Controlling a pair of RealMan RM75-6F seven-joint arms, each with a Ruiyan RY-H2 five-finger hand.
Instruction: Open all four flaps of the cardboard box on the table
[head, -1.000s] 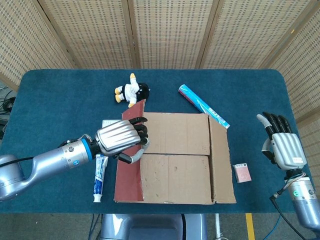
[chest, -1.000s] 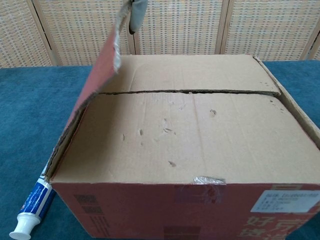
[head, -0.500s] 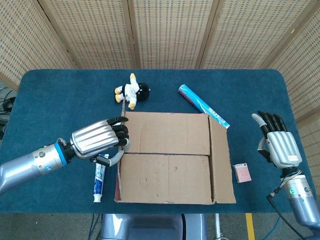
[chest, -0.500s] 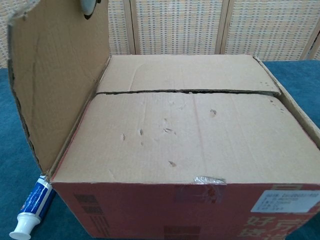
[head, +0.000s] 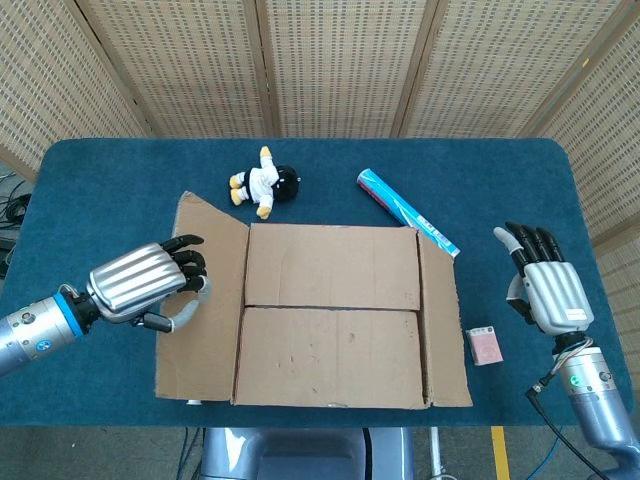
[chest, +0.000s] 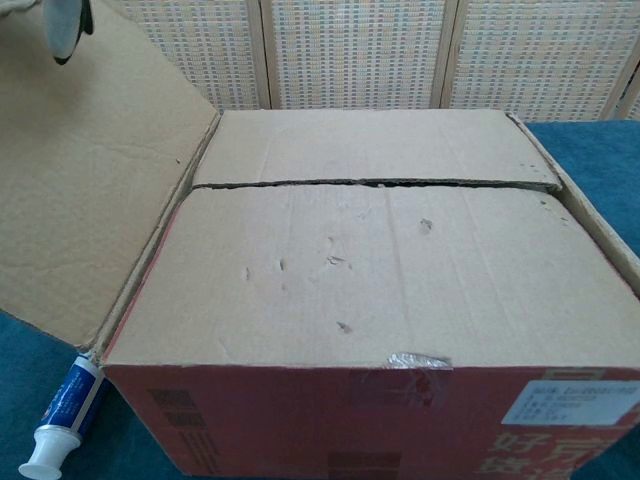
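Note:
The cardboard box (head: 330, 320) (chest: 380, 290) stands mid-table. Its left flap (head: 200, 300) (chest: 90, 200) is swung outward and slopes up to the left, inner face showing. My left hand (head: 145, 285) holds that flap at its outer edge, thumb on the inner face; one fingertip (chest: 65, 25) shows in the chest view. The far flap (head: 330, 265) and near flap (head: 335, 355) lie flat and meet at a seam. The right flap (head: 445, 320) is open outward, to the right of their ends. My right hand (head: 545, 290) hangs open to the right of the box, touching nothing.
A penguin plush (head: 265, 185) and a blue toothpaste carton (head: 405, 210) lie behind the box. A small pink packet (head: 485, 347) sits between the box and my right hand. A toothpaste tube (chest: 60, 420) lies under the opened left flap.
The left flap swung from over the box, through upright, out to the left, my left hand moving left with it. My right hand drifted slightly toward the box.

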